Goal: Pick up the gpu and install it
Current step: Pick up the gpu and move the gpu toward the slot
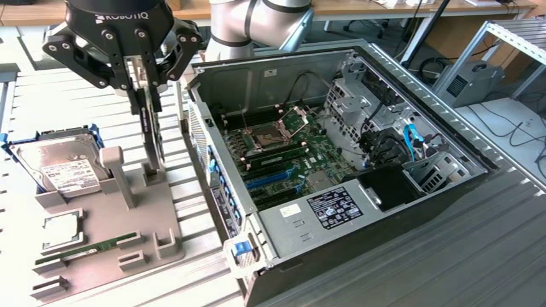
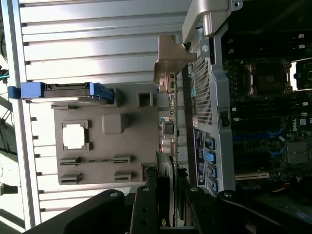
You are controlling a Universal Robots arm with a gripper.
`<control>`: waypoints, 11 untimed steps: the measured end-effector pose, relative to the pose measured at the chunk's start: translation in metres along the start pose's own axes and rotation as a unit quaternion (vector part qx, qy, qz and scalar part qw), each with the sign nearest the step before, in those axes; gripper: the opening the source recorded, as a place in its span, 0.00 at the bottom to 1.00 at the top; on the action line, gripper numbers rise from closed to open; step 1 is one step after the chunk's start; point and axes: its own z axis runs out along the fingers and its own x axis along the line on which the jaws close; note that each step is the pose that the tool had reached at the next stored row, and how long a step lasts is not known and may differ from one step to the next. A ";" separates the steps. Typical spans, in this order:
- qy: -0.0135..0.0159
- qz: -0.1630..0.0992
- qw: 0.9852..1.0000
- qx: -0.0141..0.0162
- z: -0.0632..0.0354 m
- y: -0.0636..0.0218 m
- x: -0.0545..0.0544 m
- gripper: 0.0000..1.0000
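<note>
the gpu (image 1: 151,131) stands on edge, upright, with its lower edge at the slotted post of the grey fixture (image 1: 145,217); i can't tell whether it is seated there or just clear. my end effector (image 1: 142,88) is clamped on its upper edge, a finger on each flat face. in the wrist view the gpu (image 2: 170,131) runs edge-on away from the end effector (image 2: 168,207), bracket (image 2: 170,61) at the far end.

i judge it light and stiff but fragile: a thin board with parts on its face and a bare contact edge below. the bare upper edge looks like the right hold. gripped this narrowly it could pivot, and the bracket end will pull down.

on the same fixture sit the hard drive (image 1: 60,163) and memory stick (image 1: 85,249). just beside, on the worktop (image 1: 444,256), the open computer case (image 1: 256,256) shows its blue slots (image 1: 268,179).
</note>
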 end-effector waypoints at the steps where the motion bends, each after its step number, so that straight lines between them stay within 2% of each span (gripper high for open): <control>1: 0.000 0.000 1.000 0.000 0.0000 0.0001 -0.001 0.27; 11: 0.000 0.000 1.000 0.000 0.0002 0.0005 -0.007 0.27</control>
